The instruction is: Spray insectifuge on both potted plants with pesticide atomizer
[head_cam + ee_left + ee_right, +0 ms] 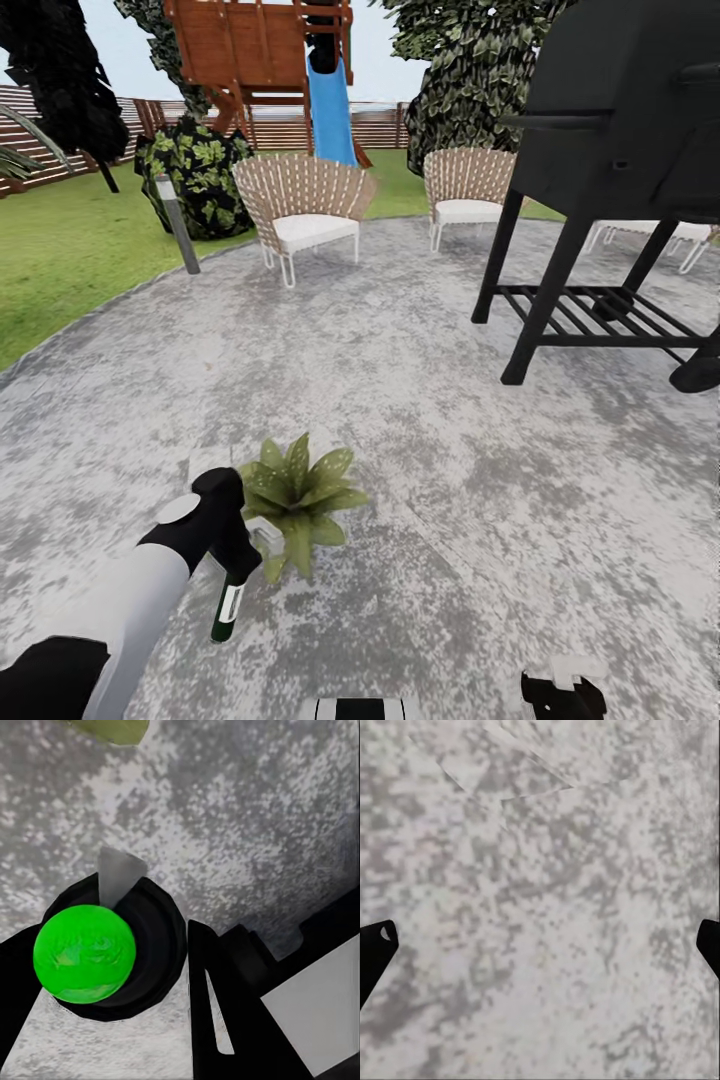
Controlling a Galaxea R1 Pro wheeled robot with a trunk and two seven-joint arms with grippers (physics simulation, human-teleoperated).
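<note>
Low in the lower left of the head view, the pesticide atomizer [228,606] hangs nearly upright, long axis vertical with its base toward the paving, its top hidden in the left gripper [236,562]. That claw is clenched on the bottle from above. In the left wrist view the atomizer [101,952] appears end-on between the dark fingers [217,1012] (a bright green round face). A potted plant [298,497] sits just beside it on the grey patio [420,400]. The right gripper [540,945] has its tips spread wide, released over bare paving. A black grill [610,150] stands at upper right.
</note>
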